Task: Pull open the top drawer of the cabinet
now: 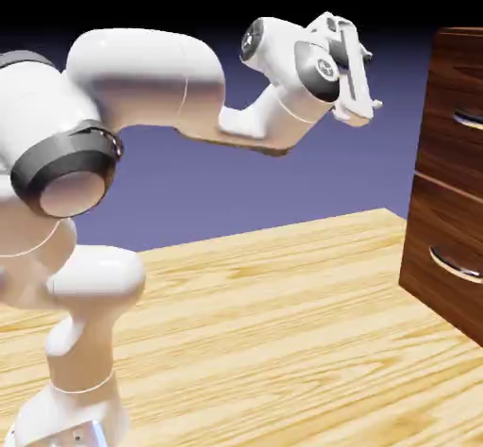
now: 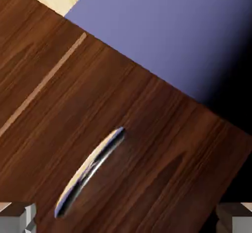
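"At the exterior view's right, we see the cabinet (image 1: pixel 460 31), cut off by the picture's edge. Where do we find the top drawer (image 1: pixel 451 82)?"

"Above the pale seam (image 1: pixel 453 189), we'd say, with its front flush against the lower drawer (image 1: pixel 424 238). Both look shut to us. Each has a curved silver handle, and the top handle (image 1: pixel 469 121) sits partly out of the picture, as does the lower handle (image 1: pixel 456 264)."

"And what do we make of the pincer (image 1: pixel 374 79)?"

"We have it wide open, gripping nothing. It hangs high above the tabletop (image 1: pixel 236 322), to the left of the cabinet in the exterior view, and tilted. We see a gap between it and the drawer front, so they're apart. The white arm (image 1: pixel 146 73) reaches across to it from the left."

"Do we get the same from the hand view?"

"We do. The fingertips (image 2: pixel 17 218) stand far apart at the bottom edge, one near each corner. Dark red-brown wood fills much of the picture, and the top handle slants across it, left of the middle and low down, from lower left to upper right. We spot the seam at the upper left, with a corner of pale tabletop beyond."
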You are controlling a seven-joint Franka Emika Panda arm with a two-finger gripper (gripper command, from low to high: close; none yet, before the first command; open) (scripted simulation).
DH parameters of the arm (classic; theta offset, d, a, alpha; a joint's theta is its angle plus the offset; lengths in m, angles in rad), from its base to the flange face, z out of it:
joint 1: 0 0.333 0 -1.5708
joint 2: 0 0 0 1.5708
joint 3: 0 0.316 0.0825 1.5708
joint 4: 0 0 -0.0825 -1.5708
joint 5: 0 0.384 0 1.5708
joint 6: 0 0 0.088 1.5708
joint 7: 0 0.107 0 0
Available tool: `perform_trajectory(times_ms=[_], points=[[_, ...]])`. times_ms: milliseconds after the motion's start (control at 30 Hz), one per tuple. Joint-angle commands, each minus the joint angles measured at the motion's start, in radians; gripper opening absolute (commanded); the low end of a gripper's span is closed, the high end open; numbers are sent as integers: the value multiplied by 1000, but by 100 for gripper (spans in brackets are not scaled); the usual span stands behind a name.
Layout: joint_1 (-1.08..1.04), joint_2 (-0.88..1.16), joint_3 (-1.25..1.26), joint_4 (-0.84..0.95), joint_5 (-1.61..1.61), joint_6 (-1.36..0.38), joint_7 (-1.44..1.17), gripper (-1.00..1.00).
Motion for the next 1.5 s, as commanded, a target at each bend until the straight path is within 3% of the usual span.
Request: perform_trajectory(times_ms=[0, 900, 1267, 1300, 1467], points=[[36, -2, -32, 22, -44, -3, -41, 0], [995, -44, -893, 614, -1218, -81, -1138, 0], [1215, -203, -1023, 911, -1101, -7, -1365, 0], [1215, -203, -1023, 911, -1101, -7, -1365, -100], [1111, -135, -957, 766, -1169, -49, -1271, -100]])
